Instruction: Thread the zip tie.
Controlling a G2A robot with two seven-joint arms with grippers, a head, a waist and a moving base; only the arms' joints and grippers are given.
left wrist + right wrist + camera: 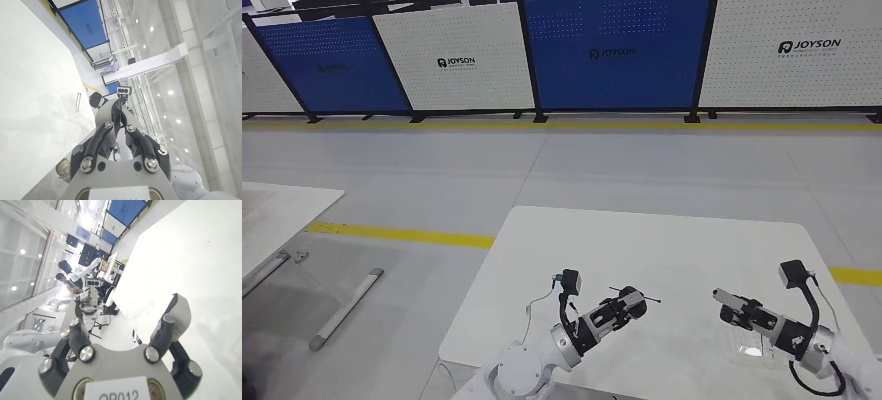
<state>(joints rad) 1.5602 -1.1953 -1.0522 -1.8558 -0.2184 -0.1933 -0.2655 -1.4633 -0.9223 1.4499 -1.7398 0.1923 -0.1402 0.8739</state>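
Observation:
A thin black zip tie (647,297) is held level above the white table (662,240); my left gripper (630,302) is shut on it near its middle. In the left wrist view the left gripper (119,107) has its fingers pressed together on the tie. My right gripper (722,297) hovers to the right of it, a short gap away, pointing toward the tie. In the right wrist view the right gripper (124,306) is open with nothing between its fingers (176,303). The left arm's gripper (90,298) shows beyond it.
A clear plastic bag (752,350) lies on the table under the right arm, with spare black zip ties (78,102) on it. The table's far half is bare. Past its edges are grey floor, a yellow line (402,236) and blue and white panels.

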